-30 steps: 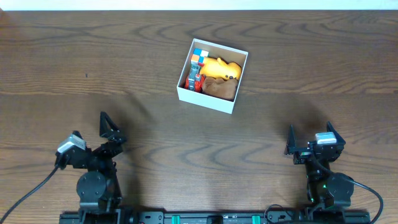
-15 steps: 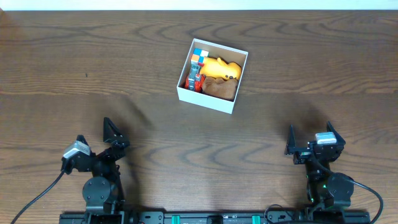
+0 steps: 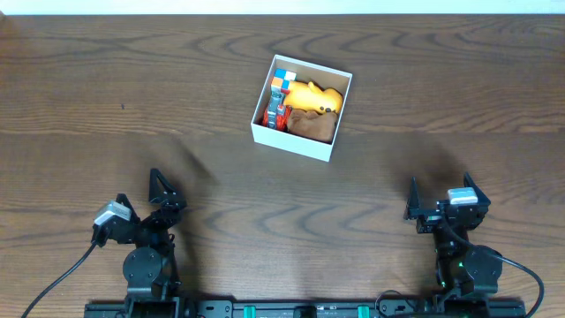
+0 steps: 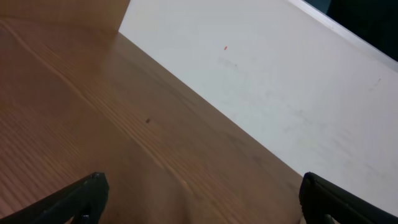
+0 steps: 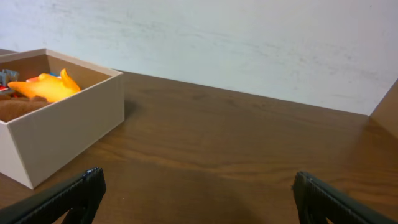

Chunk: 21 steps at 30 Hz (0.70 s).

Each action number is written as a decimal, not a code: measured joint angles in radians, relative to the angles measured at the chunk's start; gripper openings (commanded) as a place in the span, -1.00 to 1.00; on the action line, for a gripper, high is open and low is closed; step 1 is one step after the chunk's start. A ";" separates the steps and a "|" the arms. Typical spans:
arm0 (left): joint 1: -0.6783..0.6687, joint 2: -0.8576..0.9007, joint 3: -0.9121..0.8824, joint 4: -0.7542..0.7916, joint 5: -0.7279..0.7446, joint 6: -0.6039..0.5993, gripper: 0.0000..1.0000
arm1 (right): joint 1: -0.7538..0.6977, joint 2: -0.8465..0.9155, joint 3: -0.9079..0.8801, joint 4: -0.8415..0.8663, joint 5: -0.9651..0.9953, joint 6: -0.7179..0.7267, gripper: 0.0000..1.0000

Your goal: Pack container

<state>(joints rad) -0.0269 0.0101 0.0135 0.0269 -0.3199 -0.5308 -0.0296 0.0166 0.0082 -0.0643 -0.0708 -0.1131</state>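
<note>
Slightly askew, the container (image 3: 291,144), mouth upward.

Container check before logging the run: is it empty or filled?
Filled: a yellow toy, a multicoloured block and a brown plush lie inside the container.

No readable txt, labels, brands, nos. or signs in any view.
</note>
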 measured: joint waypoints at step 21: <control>0.000 0.000 0.000 -0.012 0.168 0.446 0.96 | 0.000 0.000 0.000 0.000 0.000 0.000 0.98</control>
<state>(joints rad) -0.0269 0.0101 0.0135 0.0147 -0.1520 -0.0853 -0.0296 0.0166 0.0082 -0.0643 -0.0708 -0.1131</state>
